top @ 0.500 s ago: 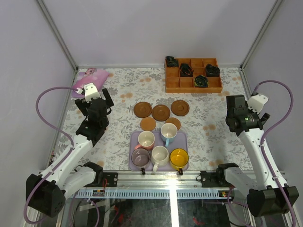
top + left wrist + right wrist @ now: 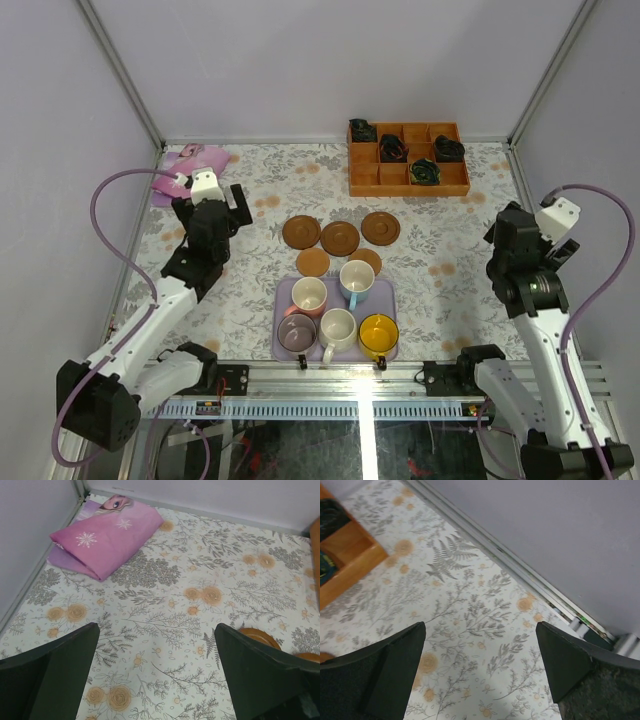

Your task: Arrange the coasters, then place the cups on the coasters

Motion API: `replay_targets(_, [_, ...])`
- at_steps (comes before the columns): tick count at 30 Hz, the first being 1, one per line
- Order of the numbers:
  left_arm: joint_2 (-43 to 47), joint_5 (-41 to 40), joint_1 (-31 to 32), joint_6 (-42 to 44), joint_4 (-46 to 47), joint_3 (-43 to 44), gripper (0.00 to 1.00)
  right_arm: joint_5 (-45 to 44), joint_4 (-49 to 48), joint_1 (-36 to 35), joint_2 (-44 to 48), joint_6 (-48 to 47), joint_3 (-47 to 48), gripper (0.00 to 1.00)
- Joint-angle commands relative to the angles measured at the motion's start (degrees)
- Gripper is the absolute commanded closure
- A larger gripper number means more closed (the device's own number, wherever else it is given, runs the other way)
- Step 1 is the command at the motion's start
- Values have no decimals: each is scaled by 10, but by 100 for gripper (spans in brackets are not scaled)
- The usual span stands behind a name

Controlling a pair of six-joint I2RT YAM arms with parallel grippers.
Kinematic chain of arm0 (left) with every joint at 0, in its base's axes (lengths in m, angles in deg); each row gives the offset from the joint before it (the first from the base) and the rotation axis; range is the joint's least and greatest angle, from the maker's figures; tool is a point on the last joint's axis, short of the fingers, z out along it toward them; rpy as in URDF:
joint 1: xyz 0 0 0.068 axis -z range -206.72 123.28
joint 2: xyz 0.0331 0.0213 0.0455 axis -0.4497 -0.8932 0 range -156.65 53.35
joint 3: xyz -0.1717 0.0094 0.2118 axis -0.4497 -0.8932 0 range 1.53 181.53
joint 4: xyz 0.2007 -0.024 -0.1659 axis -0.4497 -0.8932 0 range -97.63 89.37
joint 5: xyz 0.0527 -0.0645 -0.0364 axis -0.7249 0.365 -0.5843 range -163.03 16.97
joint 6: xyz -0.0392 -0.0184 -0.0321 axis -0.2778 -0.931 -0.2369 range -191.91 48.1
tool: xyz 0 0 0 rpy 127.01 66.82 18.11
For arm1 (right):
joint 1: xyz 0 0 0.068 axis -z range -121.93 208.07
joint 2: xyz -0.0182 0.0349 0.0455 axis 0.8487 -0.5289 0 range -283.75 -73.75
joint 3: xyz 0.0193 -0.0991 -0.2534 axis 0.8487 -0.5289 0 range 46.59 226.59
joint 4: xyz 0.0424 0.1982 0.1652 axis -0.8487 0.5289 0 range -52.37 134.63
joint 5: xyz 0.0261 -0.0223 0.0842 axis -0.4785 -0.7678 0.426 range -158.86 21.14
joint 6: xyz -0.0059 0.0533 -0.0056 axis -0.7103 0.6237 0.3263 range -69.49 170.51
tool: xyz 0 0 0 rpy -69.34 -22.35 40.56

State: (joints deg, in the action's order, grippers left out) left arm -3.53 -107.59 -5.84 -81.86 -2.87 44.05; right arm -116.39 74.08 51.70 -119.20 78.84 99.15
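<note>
Five brown coasters lie mid-table in the top view, three in a back row (image 2: 301, 232), (image 2: 340, 238), (image 2: 380, 228) and two nearer (image 2: 313, 262), (image 2: 365, 262). Just in front of them, five cups stand on a lavender tray (image 2: 386, 297): pink (image 2: 309, 295), light blue (image 2: 357, 280), purple (image 2: 297, 332), white (image 2: 337, 327), yellow (image 2: 378, 334). My left gripper (image 2: 234, 200) (image 2: 156, 628) hovers open and empty left of the coasters; a coaster (image 2: 260, 636) peeks past its right finger. My right gripper (image 2: 505, 225) (image 2: 480, 625) hangs open and empty near the right wall.
An orange-brown compartmented wooden box (image 2: 408, 160) (image 2: 350, 555) holding dark items sits at the back right. A folded pink cloth (image 2: 185, 165) (image 2: 107, 540) lies in the back left corner. Walls and metal rails close off three sides.
The left wrist has shifted slightly back and right. The right gripper has risen slightly. Cups and coasters have not moved.
</note>
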Motion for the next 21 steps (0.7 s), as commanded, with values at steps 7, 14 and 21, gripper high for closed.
replay_targets(7, [-7,114,-3,15,21,33,0,119,-105,2,-22,-79,8,0])
replay_targets(14, [-39,123,-3,-7,42,38,0,231,-176,1,-82,-78,15,0])
replay_targets(21, [-90,187,-3,-47,68,54,5,328,-209,0,-153,-81,34,13])
